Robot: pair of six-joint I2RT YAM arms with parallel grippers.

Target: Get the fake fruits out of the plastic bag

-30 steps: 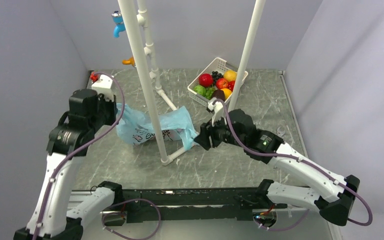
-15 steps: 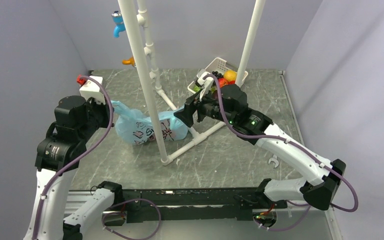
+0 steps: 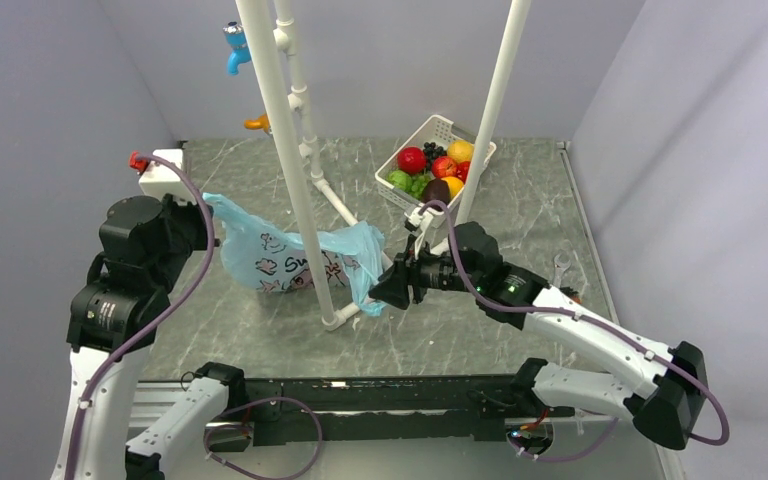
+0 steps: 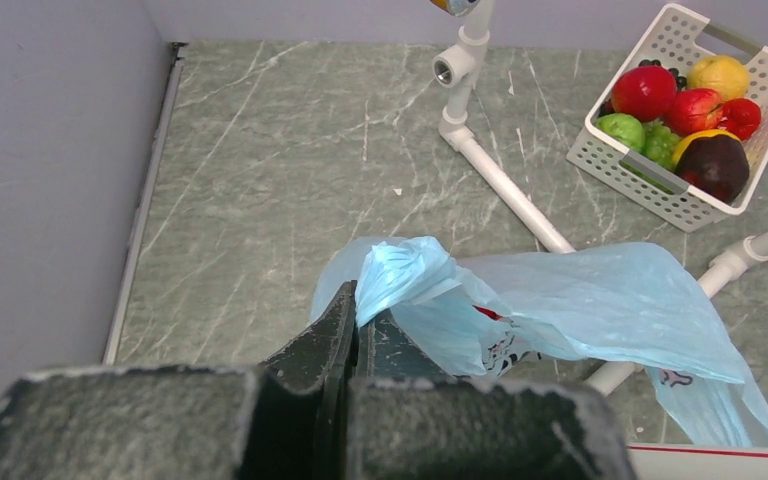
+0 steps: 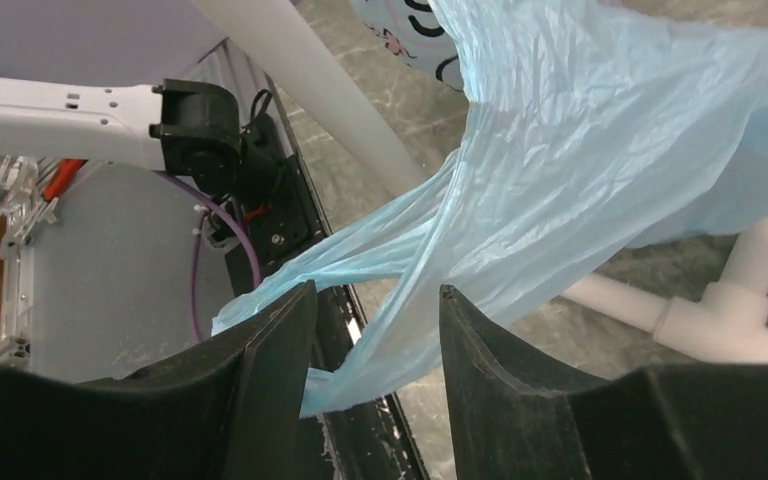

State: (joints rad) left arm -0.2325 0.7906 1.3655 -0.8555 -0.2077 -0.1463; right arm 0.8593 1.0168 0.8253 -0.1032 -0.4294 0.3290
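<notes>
The light-blue plastic bag (image 3: pixel 280 255) hangs stretched across the white pole, its printed panel facing up. My left gripper (image 3: pixel 210 206) is shut on the bag's left end and holds it off the table; the pinched fold shows in the left wrist view (image 4: pixel 365 300). My right gripper (image 3: pixel 380 290) is at the bag's right end, open. In the right wrist view a twisted strip of the bag (image 5: pixel 580 150) runs loose between the right gripper's (image 5: pixel 375 300) spread fingers, brushing the left one. No fruit shows inside the bag; its contents are hidden.
A white pipe frame stands mid-table: an upright pole (image 3: pixel 295 200) crosses the bag, and a floor pipe (image 3: pixel 355 310) lies under it. A white slotted basket (image 3: pixel 440 125) at the back holds red, orange, green and dark fruits; it also shows in the left wrist view (image 4: pixel 680 195).
My right gripper has swung back from near the basket to the bag's right end. My left gripper has pulled the bag's left end up and leftward, stretching the bag.
</notes>
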